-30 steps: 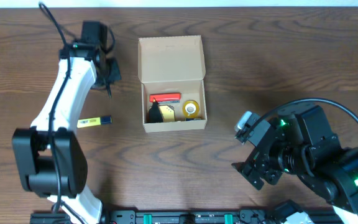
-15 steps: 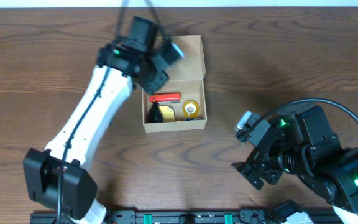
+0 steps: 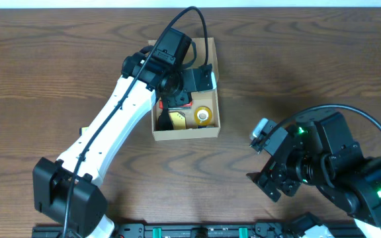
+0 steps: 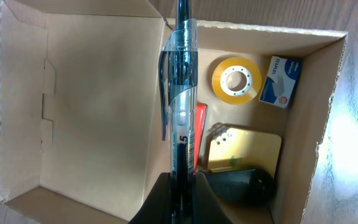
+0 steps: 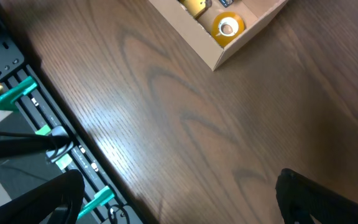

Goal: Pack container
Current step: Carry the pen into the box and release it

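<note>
The container, a plain brown cardboard box [image 3: 211, 125] with its flap lid [image 3: 207, 49] open, stands at the table's middle back. My left gripper [image 3: 177, 92] hovers over it, shut on a clear pen with a dark clip [image 4: 182, 93]. In the left wrist view the gripper [image 4: 182, 178] holds the pen over the box [image 4: 303, 143], along the fold of the lid [image 4: 98, 106]. Inside lie a yellow tape roll [image 4: 235, 80], a blue staples box [image 4: 280, 81], a red item [image 4: 201, 134], a gold clip [image 4: 247, 149] and a black item [image 4: 244, 186]. My right gripper [image 3: 273, 182] is open and empty, low right of the box.
The right wrist view shows bare wood, the box corner with the tape roll [image 5: 227, 27], and the front rail with green clamps [image 5: 17, 93]. A small yellow item [image 3: 82, 131] peeks from under the left arm.
My left arm has swung right from beside the box to above it, carrying the pen. The right arm has not moved.
</note>
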